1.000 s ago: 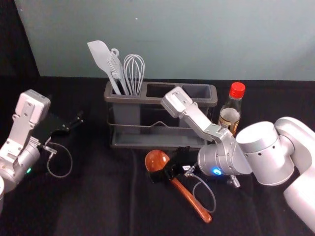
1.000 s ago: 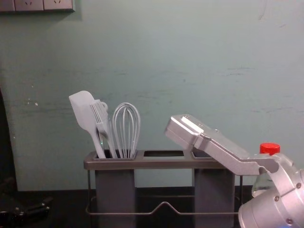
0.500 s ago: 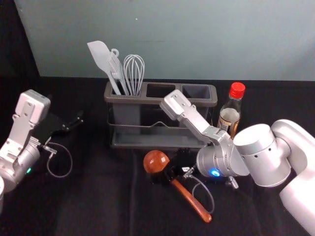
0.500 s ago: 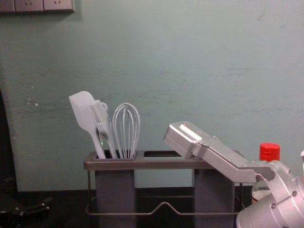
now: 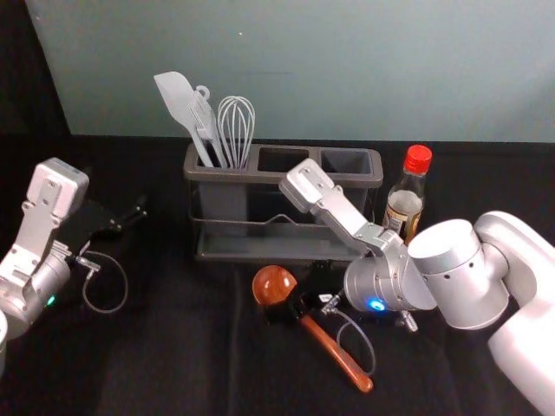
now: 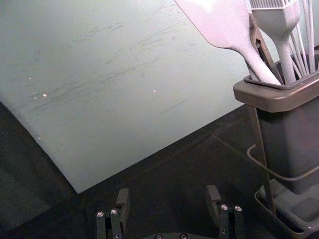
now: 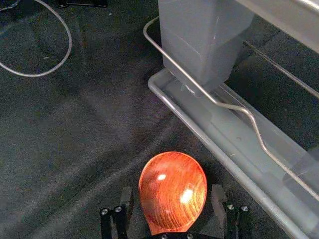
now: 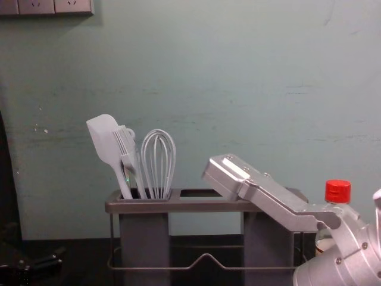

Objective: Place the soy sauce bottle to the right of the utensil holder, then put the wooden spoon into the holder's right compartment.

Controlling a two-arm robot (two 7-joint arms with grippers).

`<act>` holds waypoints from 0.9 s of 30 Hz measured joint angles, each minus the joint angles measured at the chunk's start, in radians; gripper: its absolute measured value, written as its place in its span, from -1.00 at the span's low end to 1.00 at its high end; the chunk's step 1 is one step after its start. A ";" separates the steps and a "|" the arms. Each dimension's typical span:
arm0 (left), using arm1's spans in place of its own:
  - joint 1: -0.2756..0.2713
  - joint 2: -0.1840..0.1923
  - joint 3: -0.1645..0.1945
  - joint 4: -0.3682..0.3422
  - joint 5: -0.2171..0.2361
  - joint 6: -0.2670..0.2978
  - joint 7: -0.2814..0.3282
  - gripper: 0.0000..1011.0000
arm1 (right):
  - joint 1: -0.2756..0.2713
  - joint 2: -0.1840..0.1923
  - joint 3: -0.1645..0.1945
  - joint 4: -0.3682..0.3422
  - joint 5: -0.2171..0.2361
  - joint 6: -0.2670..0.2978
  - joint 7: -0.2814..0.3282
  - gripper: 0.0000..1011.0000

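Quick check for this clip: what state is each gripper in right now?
Left gripper: open and empty, left of the holder.
Right gripper: open, at the spoon, fingers apart on either side, not closed on it.

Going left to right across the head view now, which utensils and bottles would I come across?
White spatula → white brush → whisk → wooden spoon → soy sauce bottle.
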 joint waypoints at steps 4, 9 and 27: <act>0.000 0.000 0.000 0.000 0.000 0.000 0.000 0.99 | 0.003 -0.008 -0.001 0.011 -0.011 -0.007 0.006 0.98; 0.000 0.000 0.000 0.000 0.000 0.000 0.000 0.99 | 0.010 -0.019 -0.007 0.025 -0.031 -0.020 0.012 0.98; 0.000 0.000 0.000 0.000 0.000 0.000 0.000 0.99 | 0.019 -0.034 -0.028 0.049 -0.083 -0.056 0.010 0.98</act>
